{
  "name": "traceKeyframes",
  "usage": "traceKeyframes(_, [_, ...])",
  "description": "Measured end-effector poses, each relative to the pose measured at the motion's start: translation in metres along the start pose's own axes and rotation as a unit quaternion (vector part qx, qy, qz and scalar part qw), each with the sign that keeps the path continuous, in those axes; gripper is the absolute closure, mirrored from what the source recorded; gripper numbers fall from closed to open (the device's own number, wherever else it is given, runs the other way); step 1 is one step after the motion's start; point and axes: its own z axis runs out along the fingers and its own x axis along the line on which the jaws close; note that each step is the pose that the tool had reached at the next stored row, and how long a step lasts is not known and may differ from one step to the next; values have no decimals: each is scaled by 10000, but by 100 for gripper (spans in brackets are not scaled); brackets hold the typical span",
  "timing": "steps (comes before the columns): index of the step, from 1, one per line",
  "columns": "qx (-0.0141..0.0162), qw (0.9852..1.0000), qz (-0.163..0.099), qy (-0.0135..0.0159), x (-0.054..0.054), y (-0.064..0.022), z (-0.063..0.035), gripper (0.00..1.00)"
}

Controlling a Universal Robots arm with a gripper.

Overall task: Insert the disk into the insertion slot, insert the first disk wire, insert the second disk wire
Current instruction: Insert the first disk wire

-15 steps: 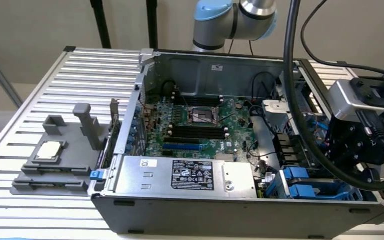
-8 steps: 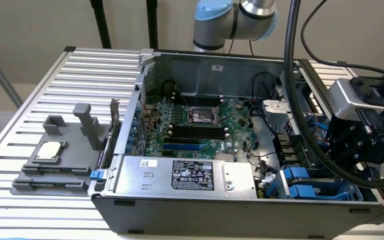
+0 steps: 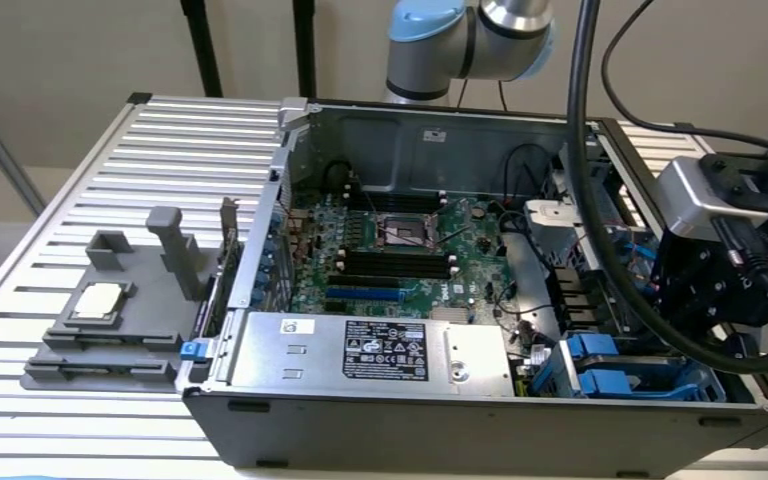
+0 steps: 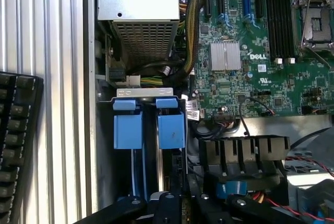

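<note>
The gripper (image 4: 176,185), jaws nearly closed on something thin, hangs at the computer case's (image 3: 491,440) corner. The insertion slot (image 4: 151,94) lies directly beneath, its blue clips (image 4: 128,130) both off to one side of the tips.

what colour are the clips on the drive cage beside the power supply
Bright blue. The clips show best in the wrist view.

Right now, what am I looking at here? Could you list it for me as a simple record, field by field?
setting: open computer case on a slatted metal table
inside the case: green motherboard; silver power supply with a black label
gripper: above the insertion slot, a drive cage with bright blue clips
exterior view's left: grey fixture carrying a small square chip
beside the case: black keyboard
</note>
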Motion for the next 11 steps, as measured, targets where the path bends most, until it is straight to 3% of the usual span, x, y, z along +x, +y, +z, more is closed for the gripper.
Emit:
traceKeyframes(5, [1,10000,1,16,0,0,3,84])
traceKeyframes(11, [2,10000,-2,14,-2,-3,-5,82])
